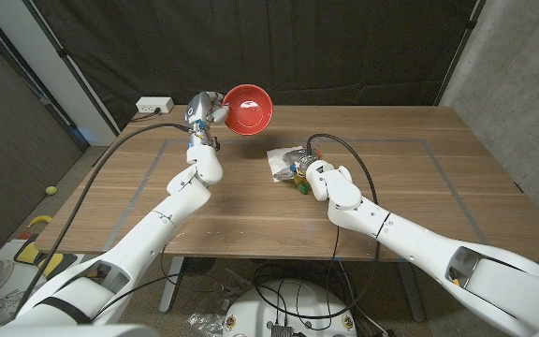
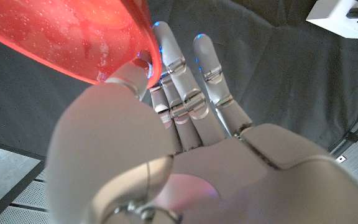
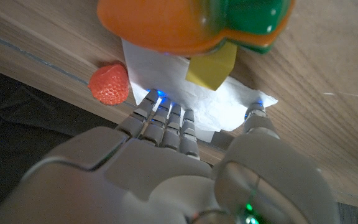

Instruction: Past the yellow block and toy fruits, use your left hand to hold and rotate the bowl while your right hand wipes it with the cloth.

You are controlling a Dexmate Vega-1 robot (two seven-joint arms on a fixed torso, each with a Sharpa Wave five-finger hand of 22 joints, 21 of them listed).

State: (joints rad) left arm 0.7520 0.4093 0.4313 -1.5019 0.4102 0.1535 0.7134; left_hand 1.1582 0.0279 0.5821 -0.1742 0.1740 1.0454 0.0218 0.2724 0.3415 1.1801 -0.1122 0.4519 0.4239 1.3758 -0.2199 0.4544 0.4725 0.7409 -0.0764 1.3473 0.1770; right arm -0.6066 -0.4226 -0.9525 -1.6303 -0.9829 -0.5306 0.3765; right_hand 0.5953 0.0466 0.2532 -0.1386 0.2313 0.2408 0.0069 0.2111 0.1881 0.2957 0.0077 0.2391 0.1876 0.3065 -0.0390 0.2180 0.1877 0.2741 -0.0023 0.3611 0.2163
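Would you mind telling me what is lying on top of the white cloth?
The yellow block sits on the cloth, with the orange-and-green toy fruit partly over it. The right hand's fingers reach onto its edge. What lies beneath the cloth is covered.

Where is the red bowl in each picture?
Head view: the bowl is at top middle, lifted over the table's far edge in the left hand.
Left wrist view: the bowl is in the top left corner, its rim pinched by the left hand.
Right wrist view: I can't find the bowl here.
Shared landmark: the left hand at the bowl's rim, seen in the head and left wrist views.
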